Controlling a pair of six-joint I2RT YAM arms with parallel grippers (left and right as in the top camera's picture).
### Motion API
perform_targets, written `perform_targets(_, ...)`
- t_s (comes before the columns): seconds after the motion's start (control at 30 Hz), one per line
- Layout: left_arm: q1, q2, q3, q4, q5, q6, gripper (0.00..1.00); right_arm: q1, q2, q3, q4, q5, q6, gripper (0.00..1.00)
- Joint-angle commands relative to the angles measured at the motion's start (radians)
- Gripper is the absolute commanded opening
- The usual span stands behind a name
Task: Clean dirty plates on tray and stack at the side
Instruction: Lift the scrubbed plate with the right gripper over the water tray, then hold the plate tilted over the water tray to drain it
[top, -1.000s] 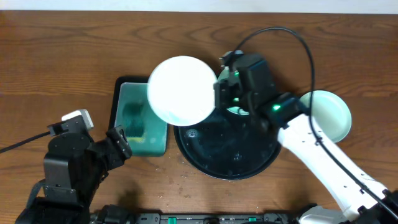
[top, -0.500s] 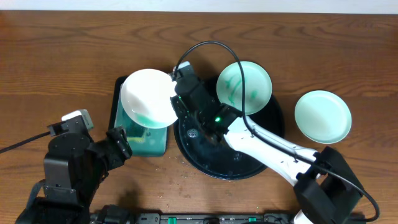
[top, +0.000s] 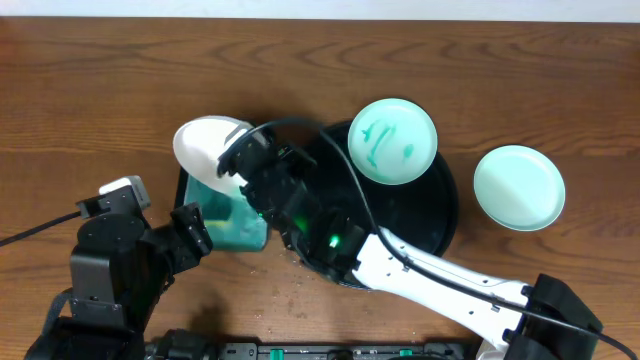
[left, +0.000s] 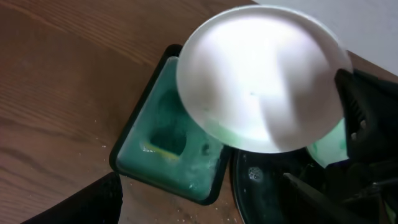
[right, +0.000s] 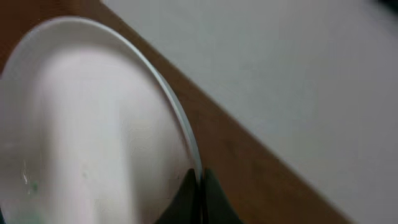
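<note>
My right gripper (top: 237, 160) is shut on the rim of the white plate (top: 203, 146) and holds it tilted above the teal pad. The right wrist view shows both fingers (right: 200, 182) pinching that rim, with the white plate (right: 93, 143) filling the left. The plate also shows in the left wrist view (left: 261, 74). A mint plate with green smears (top: 392, 140) lies on the back of the black tray (top: 440, 215). A second mint plate (top: 518, 187) sits on the table to the right. My left gripper (top: 192, 232) is open and empty, raised beside the pad (left: 202, 186).
A rectangular black-rimmed tray with a wet teal pad (top: 215, 190) lies left of the black tray; it also shows in the left wrist view (left: 168, 140). Small crumbs or droplets dot the wood in front of it. The right arm's cable arcs over the black tray.
The right arm has swung left with the white plate, from above the black tray to above the teal pad, tilting it more on edge. The smeared mint plate came into view. The left arm stayed still.
</note>
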Motion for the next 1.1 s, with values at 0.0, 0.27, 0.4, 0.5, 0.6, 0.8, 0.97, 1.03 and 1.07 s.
perform_targets(0.0,0.003,0.0,0.017,-0.002,0.006,0.006,0.8,0.02,-0.011,0.014,0.039,0.11,-0.173,0.01)
perform_targets(0.27,0.003,0.0,0.017,-0.002,0.006,0.006,0.8,0.058,-0.011,0.014,0.135,0.163,-0.365,0.01)
perform_targets(0.4,0.003,0.0,0.017,-0.002,0.006,0.006,0.8,0.065,-0.011,0.014,0.159,0.165,-0.403,0.01)
perform_targets(0.5,0.003,0.0,0.017,-0.002,0.006,0.006,0.8,0.066,-0.011,0.014,0.17,0.177,-0.403,0.01)
perform_targets(0.6,0.003,0.0,0.017,-0.002,0.006,0.006,0.8,0.066,-0.011,0.014,0.17,0.181,-0.403,0.01)
perform_targets(0.8,0.003,0.0,0.017,-0.002,0.006,0.006,0.8,0.066,-0.011,0.014,0.171,0.181,-0.403,0.01)
perform_targets(0.97,0.003,0.0,0.017,-0.002,0.006,0.006,0.8,0.066,-0.011,0.014,0.171,0.181,-0.403,0.01)
perform_targets(1.03,0.003,0.0,0.017,-0.002,0.006,0.006,0.8,0.066,-0.011,0.014,0.172,0.181,-0.403,0.01)
perform_targets(1.07,0.003,0.0,0.017,-0.002,0.006,0.006,0.8,0.067,-0.011,0.014,0.178,0.181,-0.406,0.01)
